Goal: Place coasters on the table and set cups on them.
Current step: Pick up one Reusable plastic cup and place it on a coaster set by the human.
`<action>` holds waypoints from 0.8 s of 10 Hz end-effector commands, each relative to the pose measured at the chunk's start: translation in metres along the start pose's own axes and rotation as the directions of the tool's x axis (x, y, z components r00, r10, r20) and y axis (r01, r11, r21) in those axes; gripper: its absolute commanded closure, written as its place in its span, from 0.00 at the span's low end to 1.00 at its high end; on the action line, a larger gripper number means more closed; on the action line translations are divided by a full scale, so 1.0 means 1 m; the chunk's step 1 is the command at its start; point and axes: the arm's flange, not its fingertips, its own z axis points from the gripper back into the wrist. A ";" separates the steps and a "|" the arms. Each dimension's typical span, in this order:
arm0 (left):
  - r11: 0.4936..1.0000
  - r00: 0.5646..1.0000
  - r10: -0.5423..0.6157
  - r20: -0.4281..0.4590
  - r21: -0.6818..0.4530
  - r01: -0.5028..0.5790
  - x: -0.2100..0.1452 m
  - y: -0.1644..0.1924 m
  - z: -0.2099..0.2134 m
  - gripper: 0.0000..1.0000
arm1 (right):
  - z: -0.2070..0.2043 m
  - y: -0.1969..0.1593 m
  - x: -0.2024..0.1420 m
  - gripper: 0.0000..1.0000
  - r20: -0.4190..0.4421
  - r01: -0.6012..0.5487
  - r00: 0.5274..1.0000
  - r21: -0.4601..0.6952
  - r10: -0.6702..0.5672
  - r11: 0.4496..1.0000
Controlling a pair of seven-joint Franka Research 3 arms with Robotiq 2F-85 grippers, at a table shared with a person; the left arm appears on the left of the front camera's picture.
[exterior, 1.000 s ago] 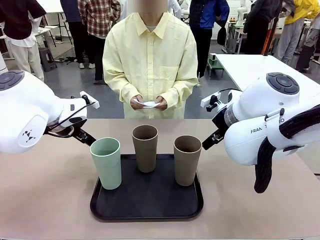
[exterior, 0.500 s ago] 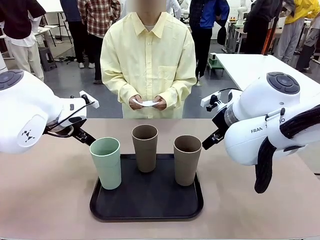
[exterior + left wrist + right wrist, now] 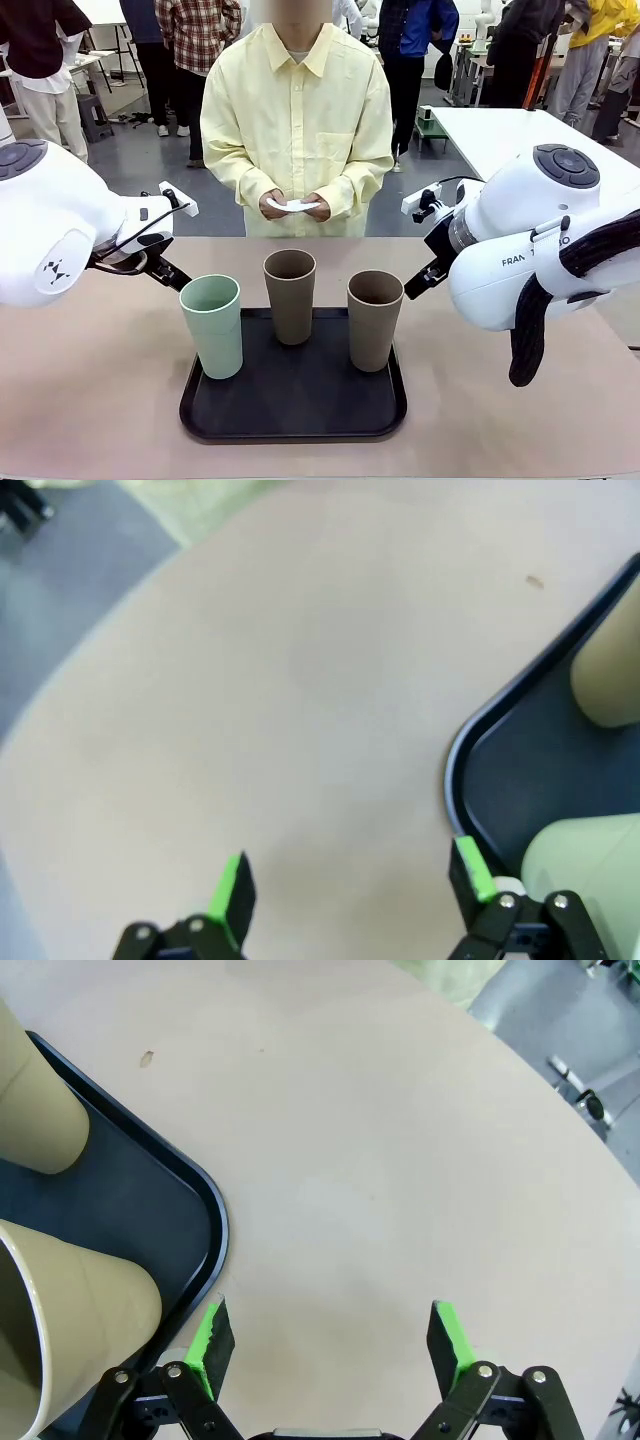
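Three cups (image 3: 290,295) stand on the black tray (image 3: 295,415).
We see the mint green cup (image 3: 212,325) at the tray's left and two brown ones beside it. Behind the tray, a person's hands (image 3: 320,207) hold the white coasters (image 3: 298,207). Our left gripper (image 3: 350,875) and right gripper (image 3: 328,1322) hang wide open and empty over the table (image 3: 90,400), by the tray's corners.

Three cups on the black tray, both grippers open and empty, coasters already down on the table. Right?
No. The front view shows the coasters in the person's hands, not on the table. The rest holds: three cups on the tray, left gripper and right gripper open and empty.
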 end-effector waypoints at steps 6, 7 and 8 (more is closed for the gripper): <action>0.995 1.000 0.018 -0.009 0.094 -0.017 -0.035 0.026 0.131 0.00 | 0.158 0.027 -0.010 0.00 -0.059 0.119 0.989 -0.225 -0.136 0.967; 1.000 0.997 -0.015 -0.082 0.023 0.017 -0.054 0.014 0.144 0.00 | 0.171 0.042 -0.031 0.00 -0.105 0.088 0.988 -0.197 -0.111 0.976; 1.000 0.987 -0.013 -0.158 -0.002 0.013 -0.072 0.001 0.152 0.00 | 0.177 0.056 -0.053 0.00 -0.133 0.056 0.988 -0.173 -0.080 0.983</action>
